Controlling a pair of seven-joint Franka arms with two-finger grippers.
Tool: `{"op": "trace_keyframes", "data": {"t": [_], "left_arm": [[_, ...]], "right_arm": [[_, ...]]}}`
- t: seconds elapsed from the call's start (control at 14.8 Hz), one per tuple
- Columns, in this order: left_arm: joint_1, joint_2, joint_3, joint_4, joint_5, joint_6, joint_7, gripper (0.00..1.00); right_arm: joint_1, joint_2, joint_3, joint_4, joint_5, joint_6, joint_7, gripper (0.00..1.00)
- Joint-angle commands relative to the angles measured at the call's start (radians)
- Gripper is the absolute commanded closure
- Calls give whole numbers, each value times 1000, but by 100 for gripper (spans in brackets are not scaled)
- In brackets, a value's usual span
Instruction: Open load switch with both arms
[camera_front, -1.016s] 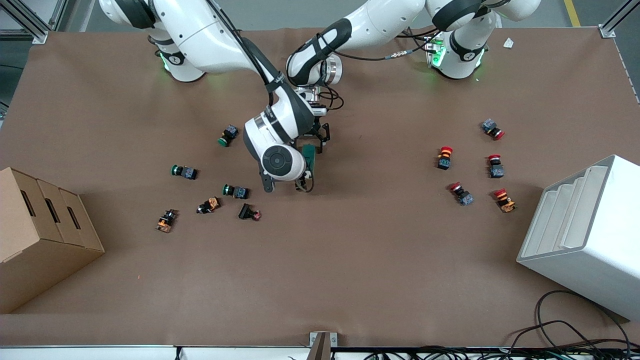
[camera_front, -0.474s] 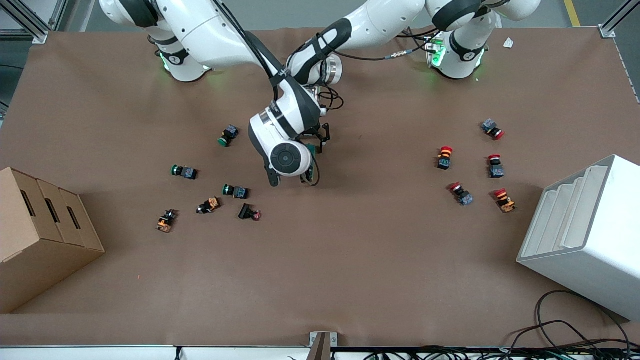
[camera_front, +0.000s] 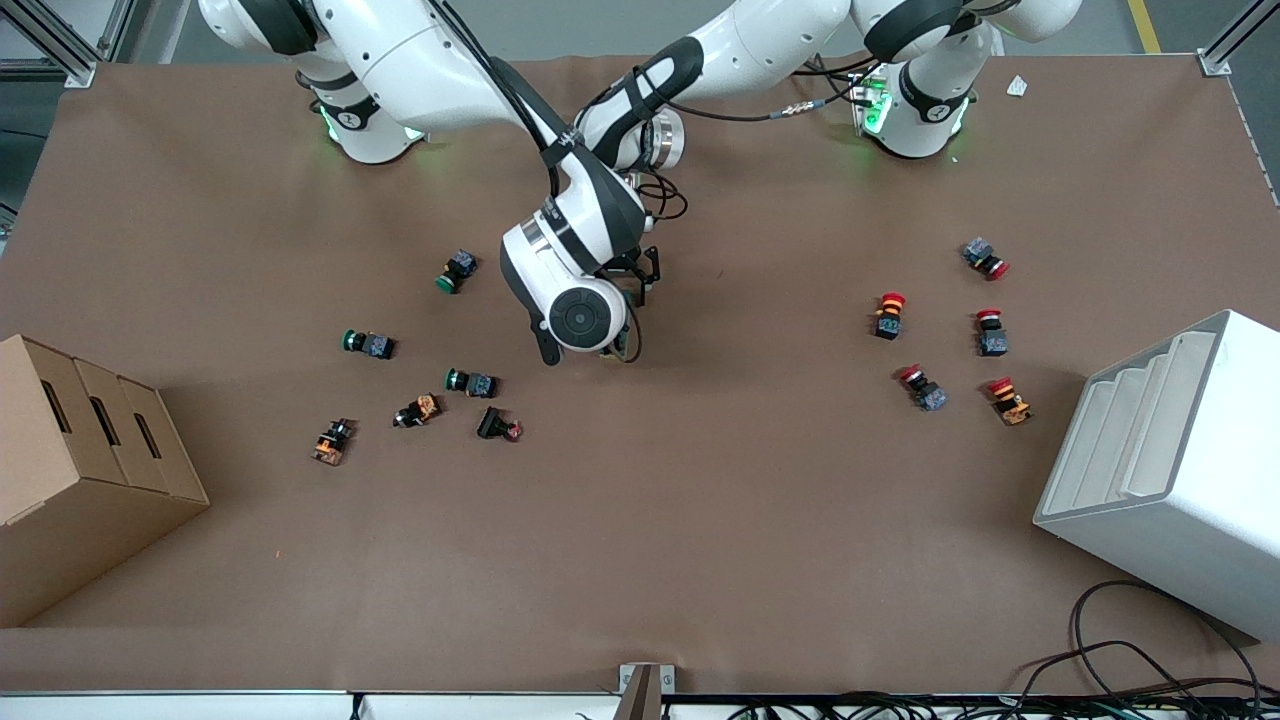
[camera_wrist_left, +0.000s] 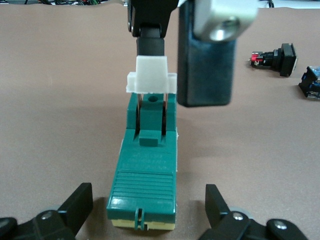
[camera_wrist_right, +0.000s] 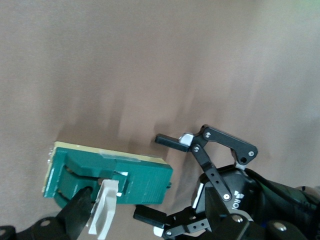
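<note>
The dark-green load switch (camera_wrist_left: 146, 172) lies flat on the brown table mat near its middle. In the front view the right arm's wrist (camera_front: 580, 315) covers nearly all of it. Its white lever (camera_wrist_left: 151, 75) stands raised at the end nearer the front camera. My right gripper (camera_wrist_left: 176, 75) is open over that end, with one finger (camera_wrist_right: 80, 212) against the lever (camera_wrist_right: 104, 207). My left gripper (camera_wrist_left: 147, 195) is open at the switch's other end. Its fingers (camera_wrist_left: 80, 200) flank the green body (camera_wrist_right: 107, 177) without touching it. In the front view the left gripper (camera_front: 640, 280) shows just past the right wrist.
Green-capped push buttons (camera_front: 457, 270) (camera_front: 368, 344) and several other small parts lie toward the right arm's end, near a cardboard box (camera_front: 80, 470). Several red-capped buttons (camera_front: 889, 314) and a white rack (camera_front: 1170, 470) are toward the left arm's end. A black button (camera_wrist_left: 274, 56) lies near the switch.
The right arm's wrist has shifted toward the left gripper and now covers most of the green switch body that showed a second ago. The left gripper has stayed in place.
</note>
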Motion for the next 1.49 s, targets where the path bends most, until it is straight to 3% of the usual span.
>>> {"op": "trace_keyframes", "data": {"t": [0.0, 1.42], "left_arm": [[-10, 20, 5, 21, 14, -3, -10, 1], [-9, 18, 6, 21, 17, -3, -5, 1]], "right_arm": [[8, -17, -1, -4, 23, -52, 3, 0], [27, -12, 5, -1, 23, -69, -14, 0]]}}
